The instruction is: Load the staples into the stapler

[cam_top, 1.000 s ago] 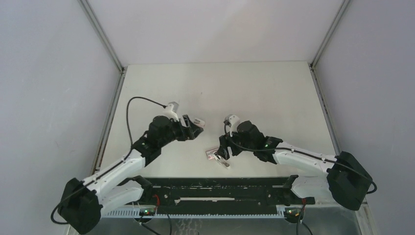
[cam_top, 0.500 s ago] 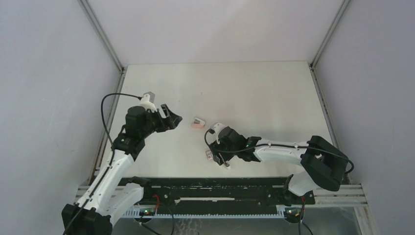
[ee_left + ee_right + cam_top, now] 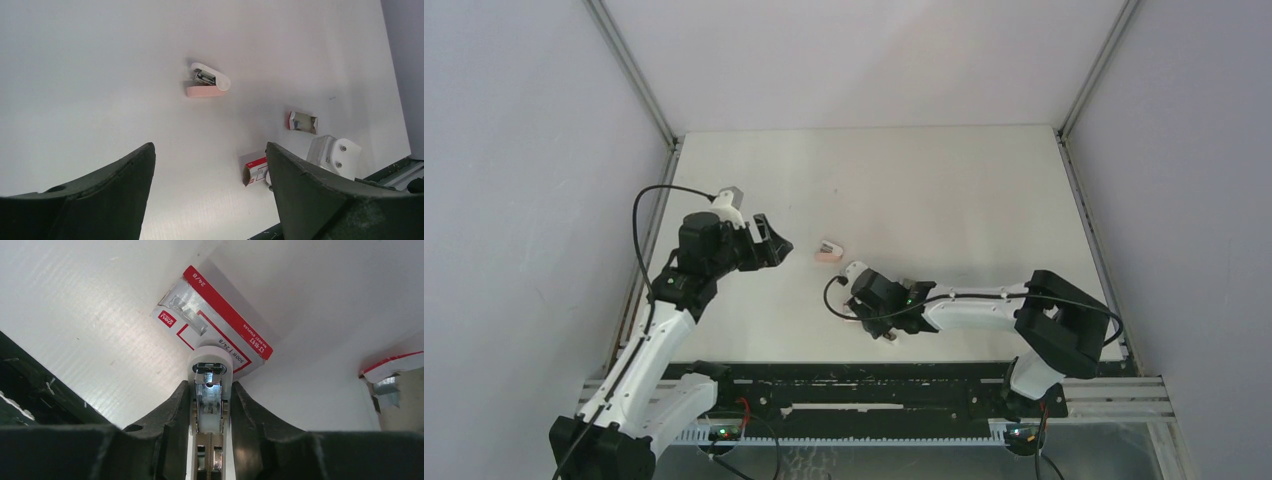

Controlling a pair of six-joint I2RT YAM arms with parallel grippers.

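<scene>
A pink stapler (image 3: pixel 828 251) with a white top lies open on the table; in the left wrist view the pink stapler (image 3: pixel 207 82) shows metal inside. My left gripper (image 3: pixel 773 243) hovers open and empty to its left, the left gripper (image 3: pixel 210 150) looking across the table. My right gripper (image 3: pixel 210 387) is shut on a white stapler piece (image 3: pixel 210 371) with an open metal channel and spring, its nose over a red-and-white staple box (image 3: pixel 215 325). Grey metal that looks like staples (image 3: pixel 386 386) shows in a torn box at the right edge.
The torn little box (image 3: pixel 302 122) lies beyond the red-and-white box (image 3: pixel 255 170) in the left wrist view. The black rail (image 3: pixel 864 385) with the arm bases runs along the near table edge. Grey walls (image 3: pixel 534 200) close in both sides.
My left gripper drew back from the pink stapler to the left, jaws wide. My right gripper went down over the box and closed on the white piece.
</scene>
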